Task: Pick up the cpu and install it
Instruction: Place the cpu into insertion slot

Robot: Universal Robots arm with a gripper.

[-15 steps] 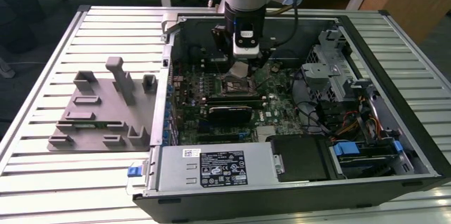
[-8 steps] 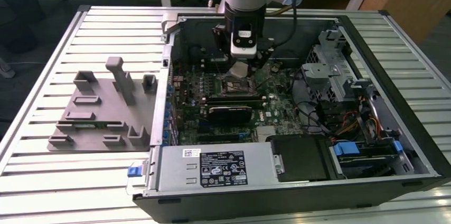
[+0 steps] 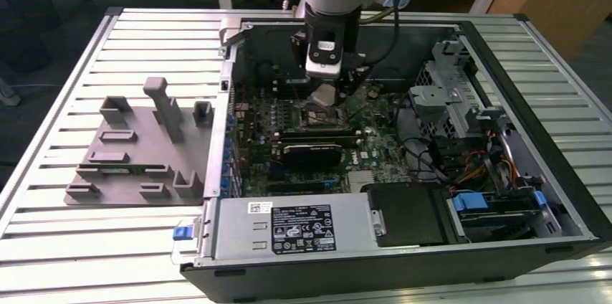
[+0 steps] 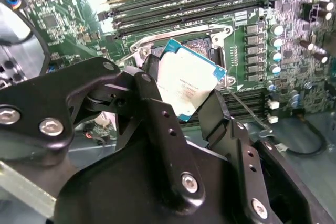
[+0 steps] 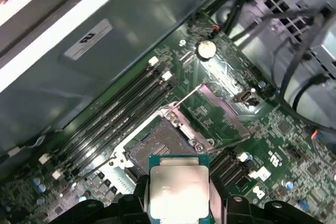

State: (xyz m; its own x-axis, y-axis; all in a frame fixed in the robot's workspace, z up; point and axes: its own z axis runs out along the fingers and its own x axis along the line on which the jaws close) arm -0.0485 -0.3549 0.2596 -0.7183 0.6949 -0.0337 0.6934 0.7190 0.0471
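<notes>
My gripper [image 4: 182, 90] clamps the cpu [image 5: 179, 188] just above the open socket [image 5: 157, 148]. Install step; seating needs it level and square.

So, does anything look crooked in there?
The cpu, held in the gripper above the socket, sits turned against the socket's square outline, not lined up with it. Nothing else stands out.

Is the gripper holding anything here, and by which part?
Yes: the gripper clamps the cpu by two opposite edges, above the socket.
</notes>
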